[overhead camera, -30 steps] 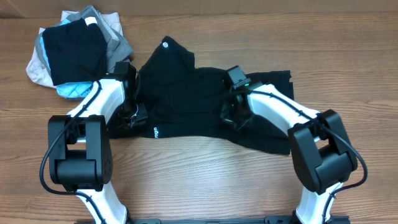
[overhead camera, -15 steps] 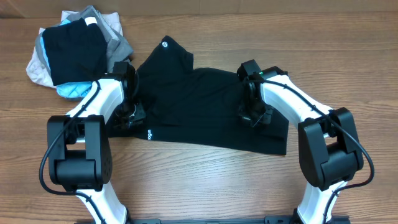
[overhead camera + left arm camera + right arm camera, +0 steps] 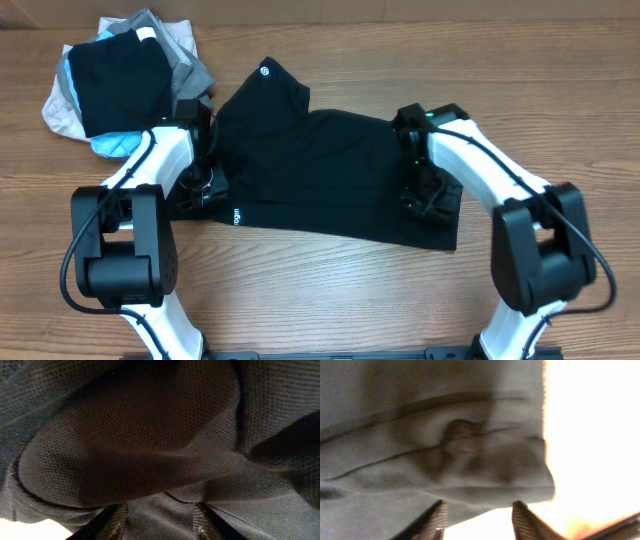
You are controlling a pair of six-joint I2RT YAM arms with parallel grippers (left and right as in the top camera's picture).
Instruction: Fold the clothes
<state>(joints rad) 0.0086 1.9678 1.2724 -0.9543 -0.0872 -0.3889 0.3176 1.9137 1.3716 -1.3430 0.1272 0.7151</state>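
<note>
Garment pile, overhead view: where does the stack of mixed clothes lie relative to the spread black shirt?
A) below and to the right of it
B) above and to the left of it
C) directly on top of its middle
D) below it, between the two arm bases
B: the garment pile sits toward the top-left corner of the overhead view, while the black shirt is spread lower and to the right of it.
</note>
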